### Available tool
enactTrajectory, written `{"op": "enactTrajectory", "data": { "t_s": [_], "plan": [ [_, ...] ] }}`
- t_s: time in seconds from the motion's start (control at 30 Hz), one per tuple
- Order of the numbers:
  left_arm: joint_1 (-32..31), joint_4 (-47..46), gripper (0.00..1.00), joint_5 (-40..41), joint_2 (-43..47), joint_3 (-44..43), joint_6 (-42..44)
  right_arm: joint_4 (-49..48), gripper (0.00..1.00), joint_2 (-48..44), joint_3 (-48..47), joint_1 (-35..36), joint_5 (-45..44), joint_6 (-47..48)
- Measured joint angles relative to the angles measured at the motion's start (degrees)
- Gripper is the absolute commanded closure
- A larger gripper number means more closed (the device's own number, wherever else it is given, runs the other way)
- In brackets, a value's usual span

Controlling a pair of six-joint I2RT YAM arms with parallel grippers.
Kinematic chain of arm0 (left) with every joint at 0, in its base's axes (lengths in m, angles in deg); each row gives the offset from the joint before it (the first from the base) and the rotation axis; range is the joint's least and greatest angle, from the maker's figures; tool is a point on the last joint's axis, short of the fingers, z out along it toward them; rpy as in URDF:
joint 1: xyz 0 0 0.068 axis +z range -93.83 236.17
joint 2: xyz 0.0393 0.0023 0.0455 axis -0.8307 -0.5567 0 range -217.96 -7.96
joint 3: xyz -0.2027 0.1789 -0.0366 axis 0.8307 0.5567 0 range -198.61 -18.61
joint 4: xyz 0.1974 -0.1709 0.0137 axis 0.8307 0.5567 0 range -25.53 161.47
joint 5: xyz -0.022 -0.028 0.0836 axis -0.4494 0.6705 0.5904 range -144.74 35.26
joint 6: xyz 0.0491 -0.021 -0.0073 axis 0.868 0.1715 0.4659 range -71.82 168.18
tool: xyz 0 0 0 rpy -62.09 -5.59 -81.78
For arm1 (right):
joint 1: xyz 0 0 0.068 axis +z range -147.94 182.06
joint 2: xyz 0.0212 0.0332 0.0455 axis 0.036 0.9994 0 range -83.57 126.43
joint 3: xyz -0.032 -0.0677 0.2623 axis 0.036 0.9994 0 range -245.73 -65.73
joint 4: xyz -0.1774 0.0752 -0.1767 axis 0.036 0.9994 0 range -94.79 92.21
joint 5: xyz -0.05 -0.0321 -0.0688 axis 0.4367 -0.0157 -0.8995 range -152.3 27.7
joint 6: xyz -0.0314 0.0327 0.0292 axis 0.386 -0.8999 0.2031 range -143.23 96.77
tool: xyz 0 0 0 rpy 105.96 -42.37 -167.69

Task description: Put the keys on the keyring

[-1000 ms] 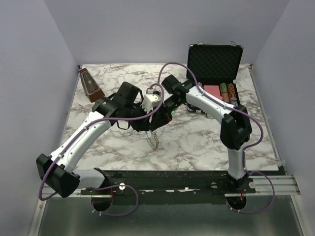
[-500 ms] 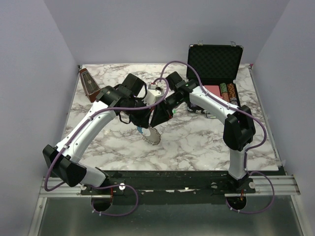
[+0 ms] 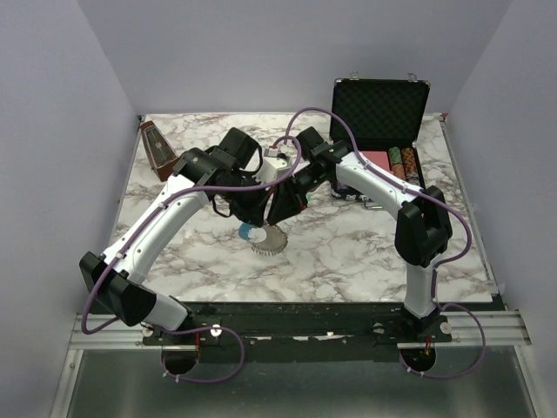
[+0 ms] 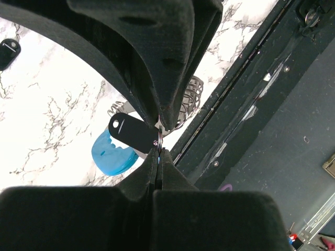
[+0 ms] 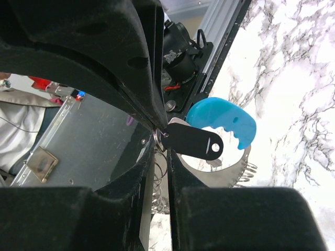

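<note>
Key (image 4: pixel 131 134) blade hidden in L gripper (image 4: pixel 159 137)

We're seeing shiny metal coils and glossy blue plastic on the keyring (image 5: pixel 224 121), matt black plastic heading the key (image 5: pixel 194 142), and a smooth marble-patterned tabletop (image 3: pixel 348 252).

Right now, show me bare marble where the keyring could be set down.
Widest bare patch: front-right marble tabletop, between the silvery coiled keyring with its light blue section and the right arm's base. A narrower strip at the back, between the brown wooden pyramid and the open black case. Crowded: the centre, where the jaws hold the keyring and a black-headed key.
</note>
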Motion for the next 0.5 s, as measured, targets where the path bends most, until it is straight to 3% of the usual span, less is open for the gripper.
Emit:
{"op": "enactTrajectory", "data": {
  "t_s": [0.5],
  "plan": [
    [0.0,0.3,1.00,0.0,0.1,0.0,-1.5,-2.3,0.70,0.8,0.0,0.5,1.8,-2.9]
  ]
}}
